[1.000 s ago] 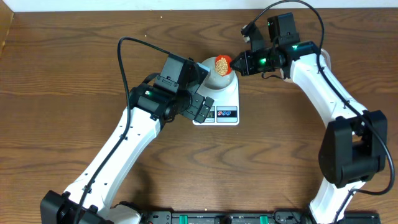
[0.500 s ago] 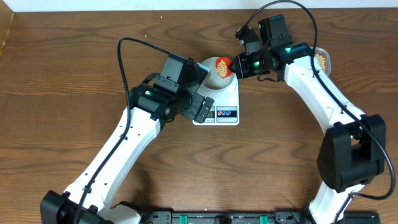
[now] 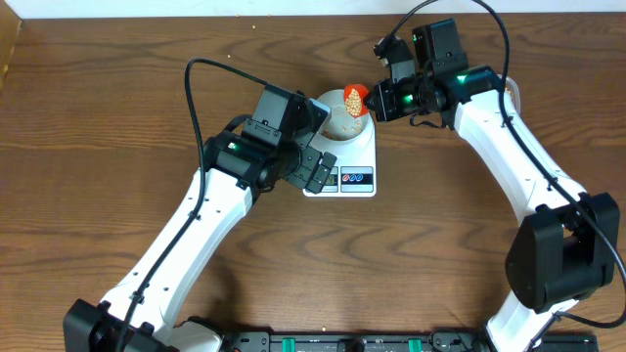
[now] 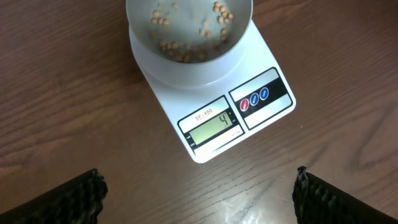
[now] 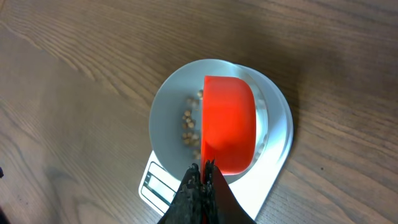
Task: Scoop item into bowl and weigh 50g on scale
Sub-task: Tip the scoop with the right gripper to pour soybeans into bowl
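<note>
Brown wooden tabletop (image 3: 98, 147), near the middle: white rectangular scale (image 4: 211, 118) bearing pale round bowl (image 4: 186, 71); right gripper (image 5: 202, 169) clamped on red plastic scoop (image 5: 229, 124), left gripper (image 4: 199, 190) agape.

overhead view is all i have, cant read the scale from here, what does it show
Observer: In the left wrist view the scale reads 4 on its display.
Operator: how much is in the bowl
Observer: Only a thin scatter of beans on the floor of the bowl; most of the floor is bare.
Operator: how is the scoop turned
Observer: The right wrist view shows the red scoop over the bowl with its smooth back to the camera, held at its near edge by the shut right gripper.
</note>
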### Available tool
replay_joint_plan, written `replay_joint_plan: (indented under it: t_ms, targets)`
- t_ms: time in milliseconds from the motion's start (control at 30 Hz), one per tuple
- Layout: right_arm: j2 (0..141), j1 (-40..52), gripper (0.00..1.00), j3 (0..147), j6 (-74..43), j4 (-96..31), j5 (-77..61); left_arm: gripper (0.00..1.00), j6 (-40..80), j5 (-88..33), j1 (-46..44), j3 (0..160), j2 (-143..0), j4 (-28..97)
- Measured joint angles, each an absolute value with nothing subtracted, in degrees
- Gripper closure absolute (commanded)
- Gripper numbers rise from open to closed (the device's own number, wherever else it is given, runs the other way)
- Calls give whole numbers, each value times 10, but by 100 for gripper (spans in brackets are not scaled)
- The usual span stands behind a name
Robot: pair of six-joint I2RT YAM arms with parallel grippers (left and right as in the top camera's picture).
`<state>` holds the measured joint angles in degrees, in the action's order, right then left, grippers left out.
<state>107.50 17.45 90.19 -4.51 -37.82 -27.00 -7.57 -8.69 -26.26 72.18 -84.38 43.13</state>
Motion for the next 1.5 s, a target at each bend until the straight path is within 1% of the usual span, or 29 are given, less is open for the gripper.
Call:
replay_joint_plan:
  t_ms: [733,1500]
  targets:
    - [1075,184,99,902,-32,-388,-269,2,-76,-87,-263,722,-844,431]
    - [1075,201,99,902,-13,-407,-218,2,-76,-87,-263,722,-844,431]
